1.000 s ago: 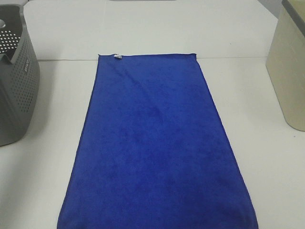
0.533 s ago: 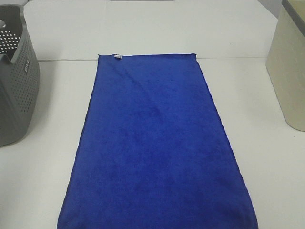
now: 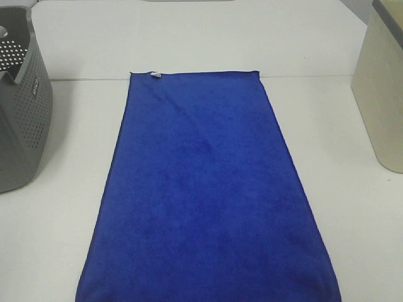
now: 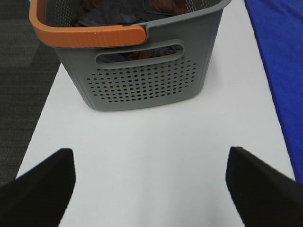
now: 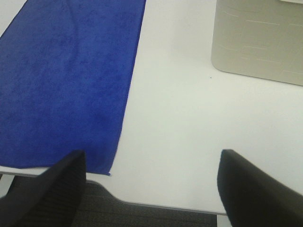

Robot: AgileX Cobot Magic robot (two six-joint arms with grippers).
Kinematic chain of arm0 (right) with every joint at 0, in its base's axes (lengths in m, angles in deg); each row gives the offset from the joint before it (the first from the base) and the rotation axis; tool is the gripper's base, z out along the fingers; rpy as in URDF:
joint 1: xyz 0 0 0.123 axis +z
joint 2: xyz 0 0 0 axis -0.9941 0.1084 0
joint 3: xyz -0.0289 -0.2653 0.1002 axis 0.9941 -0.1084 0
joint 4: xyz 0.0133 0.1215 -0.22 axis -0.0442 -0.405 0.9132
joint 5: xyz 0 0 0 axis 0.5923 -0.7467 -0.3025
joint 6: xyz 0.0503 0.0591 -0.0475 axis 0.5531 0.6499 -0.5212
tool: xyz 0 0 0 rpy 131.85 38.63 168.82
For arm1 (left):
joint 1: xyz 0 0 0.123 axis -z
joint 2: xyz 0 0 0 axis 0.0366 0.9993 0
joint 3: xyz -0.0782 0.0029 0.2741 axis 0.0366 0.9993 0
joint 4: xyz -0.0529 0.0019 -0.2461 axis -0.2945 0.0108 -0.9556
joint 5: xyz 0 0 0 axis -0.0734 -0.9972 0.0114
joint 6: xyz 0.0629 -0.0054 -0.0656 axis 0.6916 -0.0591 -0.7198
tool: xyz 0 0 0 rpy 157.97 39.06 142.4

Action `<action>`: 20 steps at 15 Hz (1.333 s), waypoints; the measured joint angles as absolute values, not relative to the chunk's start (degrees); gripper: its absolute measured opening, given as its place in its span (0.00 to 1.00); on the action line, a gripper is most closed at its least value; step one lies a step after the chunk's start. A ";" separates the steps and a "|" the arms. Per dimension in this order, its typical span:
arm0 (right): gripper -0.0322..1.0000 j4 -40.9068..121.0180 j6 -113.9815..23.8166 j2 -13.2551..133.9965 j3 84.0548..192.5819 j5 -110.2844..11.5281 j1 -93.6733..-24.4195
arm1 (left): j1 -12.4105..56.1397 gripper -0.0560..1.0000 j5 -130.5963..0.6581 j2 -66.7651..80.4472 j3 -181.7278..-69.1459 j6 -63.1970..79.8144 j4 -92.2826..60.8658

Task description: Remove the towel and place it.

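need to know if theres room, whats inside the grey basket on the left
The grey perforated basket with the orange handle already holds crumpled clothes, dark grey and rust-brown. Its walls hide how deep the pile goes and anything beneath it.

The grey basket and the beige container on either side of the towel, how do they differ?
The grey basket has perforated walls, while the beige container has solid walls with no holes. The grey basket carries an orange rim piece and a cut-out handle; the beige container shows neither. Clothes lie in the grey basket; the beige container's inside cannot be seen. Both stand on the white table, clear of the towel.
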State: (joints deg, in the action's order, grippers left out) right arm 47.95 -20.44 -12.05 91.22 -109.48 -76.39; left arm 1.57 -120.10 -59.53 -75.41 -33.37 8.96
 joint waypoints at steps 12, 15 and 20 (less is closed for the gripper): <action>0.76 46.98 -24.45 -13.08 86.92 -101.35 -76.39 | 1.57 0.81 -120.50 -66.57 -74.96 -28.44 3.06; 0.76 46.98 -24.45 -13.08 86.92 -101.35 -76.39 | 1.11 0.81 -120.50 -66.57 -74.96 -28.44 2.95; 0.76 46.98 -24.45 -13.08 86.92 -101.35 -76.39 | -2.90 0.81 -120.50 -66.57 -74.96 -28.27 -1.64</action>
